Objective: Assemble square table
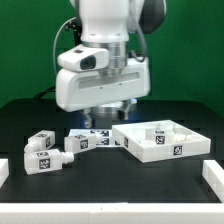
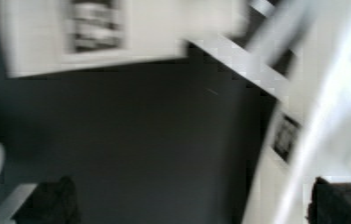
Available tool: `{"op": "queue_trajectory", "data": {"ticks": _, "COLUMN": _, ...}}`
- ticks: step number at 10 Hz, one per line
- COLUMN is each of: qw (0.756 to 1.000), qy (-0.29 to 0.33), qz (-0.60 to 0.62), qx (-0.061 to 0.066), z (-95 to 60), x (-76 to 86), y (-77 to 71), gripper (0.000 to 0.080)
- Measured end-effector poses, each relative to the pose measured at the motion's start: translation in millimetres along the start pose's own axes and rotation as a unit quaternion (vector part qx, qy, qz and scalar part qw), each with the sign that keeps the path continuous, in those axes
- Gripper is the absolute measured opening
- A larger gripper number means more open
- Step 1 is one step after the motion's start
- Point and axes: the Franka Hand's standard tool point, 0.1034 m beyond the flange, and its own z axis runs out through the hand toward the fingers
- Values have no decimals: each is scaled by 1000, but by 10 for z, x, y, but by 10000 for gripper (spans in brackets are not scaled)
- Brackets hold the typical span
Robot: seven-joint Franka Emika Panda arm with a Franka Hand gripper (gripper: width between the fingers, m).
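1 square tabletop (image 1: 160, 148) at exterior view's right worktop (image 1: 110, 190) edge; 3 loose legs (image 1: 44, 160) at left. Tool (image 1: 106, 117) spread wide, holding nothing.

Blurred white part (image 2: 74, 40) and tagged slab (image 2: 314, 110) lie on dark table (image 2: 136, 140), the hand (image 2: 198, 205) spread wide.
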Motion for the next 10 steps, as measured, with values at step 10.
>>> {"op": "queue_trajectory", "data": {"ticks": 10, "qw": 997, "qy": 61, "qz": 41, "qx": 3, "z": 322, "x": 143, "y": -408, "gripper": 649}}
